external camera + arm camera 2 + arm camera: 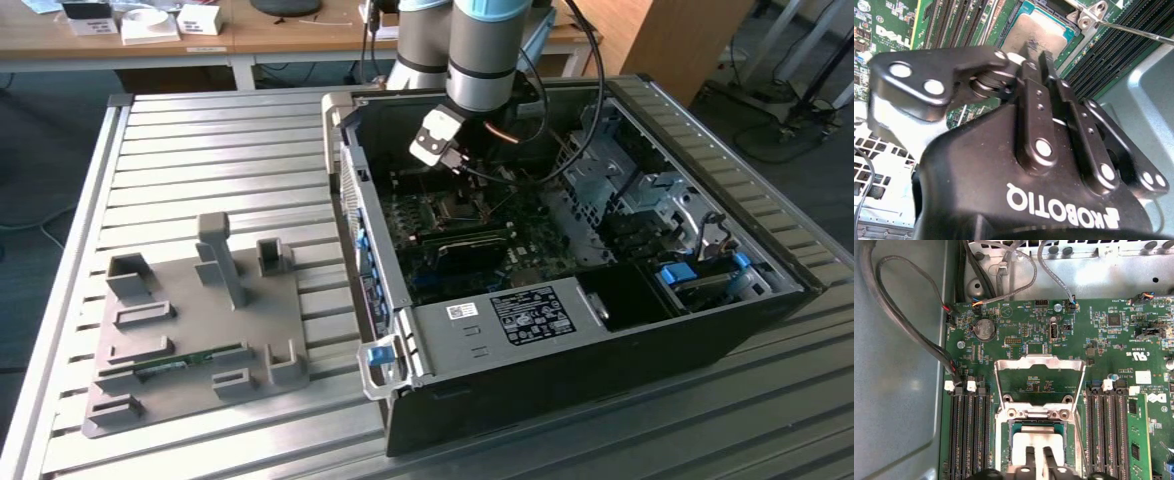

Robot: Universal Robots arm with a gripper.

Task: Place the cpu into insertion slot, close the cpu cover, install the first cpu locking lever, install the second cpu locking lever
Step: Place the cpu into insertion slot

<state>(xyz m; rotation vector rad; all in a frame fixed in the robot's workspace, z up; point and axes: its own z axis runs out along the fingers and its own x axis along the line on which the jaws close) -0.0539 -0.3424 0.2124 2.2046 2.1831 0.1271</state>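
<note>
Hovering over cpu (1039, 30), cpu cover (1040, 371) raised

cpu (1046, 27) flat in skt, cpu cover (1039, 359) hinged open

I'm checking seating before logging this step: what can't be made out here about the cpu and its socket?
cpu: part of it is hidden by the end effector in the first wrist view, so full seating is unclear.
thin metal lever: cut off by the picture's edge in the second wrist view.
socket: too small to read in the exterior view.
</note>
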